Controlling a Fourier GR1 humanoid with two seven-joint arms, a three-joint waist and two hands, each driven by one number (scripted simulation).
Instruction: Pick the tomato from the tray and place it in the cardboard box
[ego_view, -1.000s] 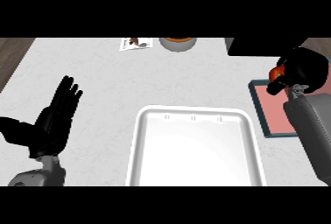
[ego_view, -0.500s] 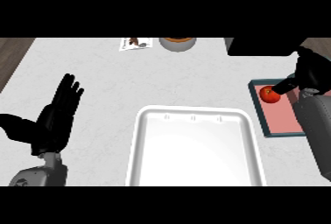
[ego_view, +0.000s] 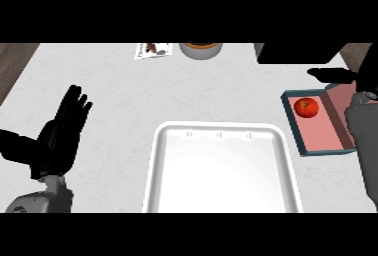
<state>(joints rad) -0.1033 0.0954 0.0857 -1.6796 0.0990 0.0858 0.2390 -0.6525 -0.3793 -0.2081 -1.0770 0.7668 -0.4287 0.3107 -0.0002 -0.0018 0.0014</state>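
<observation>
one tomato in box, right hand half-hidden.

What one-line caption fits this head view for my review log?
Tomato lies in the cardboard box right of the white tray; right robot hand above the box, left robot hand resting open.

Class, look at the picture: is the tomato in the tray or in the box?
In the box: the tomato lies on its pink floor; the white tray holds nothing.

Red tomato; pink-lined, dark-rimmed box; white tray; pale marbled counter; black hands
</observation>
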